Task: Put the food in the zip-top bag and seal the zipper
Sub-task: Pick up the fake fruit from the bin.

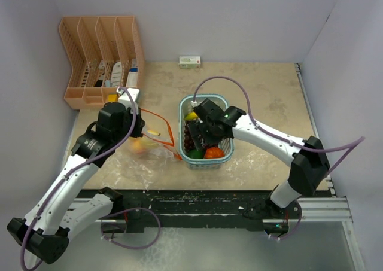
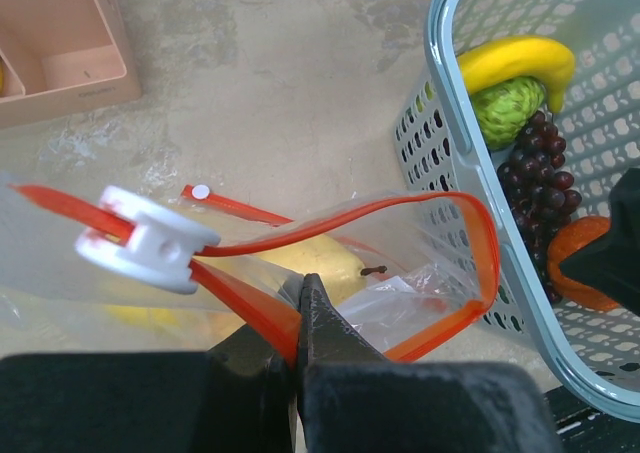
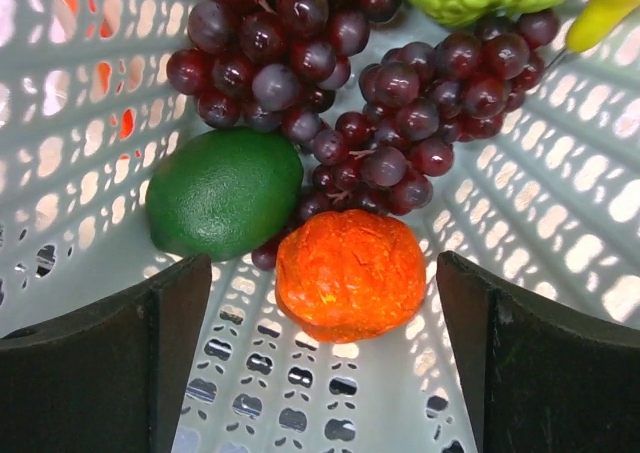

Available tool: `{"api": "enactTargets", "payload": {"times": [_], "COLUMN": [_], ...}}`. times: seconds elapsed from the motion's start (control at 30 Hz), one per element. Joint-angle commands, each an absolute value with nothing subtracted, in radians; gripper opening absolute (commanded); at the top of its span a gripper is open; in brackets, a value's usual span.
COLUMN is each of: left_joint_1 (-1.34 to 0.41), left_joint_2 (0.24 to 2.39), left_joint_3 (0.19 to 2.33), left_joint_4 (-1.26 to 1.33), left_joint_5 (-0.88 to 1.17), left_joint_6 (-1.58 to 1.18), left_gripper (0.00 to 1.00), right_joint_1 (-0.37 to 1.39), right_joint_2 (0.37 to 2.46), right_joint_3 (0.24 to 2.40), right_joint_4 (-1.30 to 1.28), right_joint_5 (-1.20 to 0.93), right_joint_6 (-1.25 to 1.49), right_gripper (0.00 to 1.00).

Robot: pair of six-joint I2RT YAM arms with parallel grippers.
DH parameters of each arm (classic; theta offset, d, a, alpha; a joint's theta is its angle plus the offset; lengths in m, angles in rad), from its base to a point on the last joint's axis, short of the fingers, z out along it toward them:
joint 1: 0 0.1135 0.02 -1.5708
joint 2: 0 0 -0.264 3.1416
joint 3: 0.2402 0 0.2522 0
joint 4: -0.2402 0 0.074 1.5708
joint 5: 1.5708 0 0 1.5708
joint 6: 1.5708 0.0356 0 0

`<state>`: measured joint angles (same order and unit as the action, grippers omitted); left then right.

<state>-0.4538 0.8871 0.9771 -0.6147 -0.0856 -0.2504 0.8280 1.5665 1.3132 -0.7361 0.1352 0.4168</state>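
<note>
Peach plastic first: a slotted rack (image 1: 99, 55) stands at the upper left of the overhead view, out of the work. Just below it, the left end effector (image 2: 300, 298) is pinched tight on the zipper (image 2: 245, 308), the orange-red strip along the mouth of the clear bag (image 1: 157, 150). Gripping one lip there seems meant to lift it, so that the mouth stands open in a loop facing the basket. A white slider (image 2: 148, 235) sits on the strip at the left of the left wrist view, so the mouth is unsealed. A yellow fruit (image 2: 315, 263) already lies inside the bag. There may be a second, pinker one behind the crinkled film, though the overhead view is too blurred there to be sure.

Right of the bag, just beside its open end, stands the light blue basket (image 2: 445, 173), near enough that a short carry should do. In it the right end effector (image 3: 320, 268) hangs with its fingers spread wide, gripping nothing. One finger is on either side of the orange piece (image 3: 350, 273) at the lower centre of the right wrist view, and both are apart from it. That straddle looks like a line-up for a pick. The lime (image 3: 225, 193) lies just beside the orange piece on its left and the grape bunch (image 3: 340, 83) crowds it from above, so closing could nudge both.
</note>
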Motion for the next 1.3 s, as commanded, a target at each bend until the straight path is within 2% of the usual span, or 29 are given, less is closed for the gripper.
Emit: {"api": "enactTargets", "payload": {"times": [0.0, 0.5, 0.6, 0.73, 0.8, 0.97, 1.07, 1.27], "left_joint_1": [-0.448, -0.447, -0.443, -0.439, -0.440, -0.437, -0.436, -0.437], "left_joint_2": [0.863, 0.855, 0.855, 0.854, 0.855, 0.856, 0.854, 0.860], "left_joint_3": [0.980, 0.975, 0.976, 0.974, 0.972, 0.972, 0.977, 1.001], "left_joint_4": [-0.560, -0.554, -0.552, -0.550, -0.550, -0.547, -0.547, -0.553], "left_joint_5": [-0.082, -0.076, -0.071, -0.068, -0.068, -0.066, -0.062, -0.042], "left_joint_6": [-0.245, -0.245, -0.246, -0.247, -0.247, -0.250, -0.253, -0.261], "left_gripper": [0.00, 0.00, 0.00, 0.00, 0.00, 0.00, 0.00, 0.00], "right_joint_1": [0.825, 0.826, 0.825, 0.825, 0.825, 0.825, 0.825, 0.825], "right_joint_2": [1.598, 1.717, 1.726, 1.743, 1.748, 1.712, 1.673, 1.569], "right_joint_3": [1.309, 1.253, 1.245, 1.225, 1.215, 1.246, 1.321, 1.452], "right_joint_4": [-0.786, -0.791, -0.782, -0.767, -0.760, -0.775, -0.807, -0.832], "right_joint_5": [0.109, 0.121, 0.121, 0.111, 0.110, 0.135, 0.161, 0.187], "right_joint_6": [0.427, 0.438, 0.439, 0.439, 0.438, 0.445, 0.449, 0.445], "right_gripper": [0.94, 0.84, 0.79, 0.69, 0.60, 0.29, 0.18, 0.14]}}
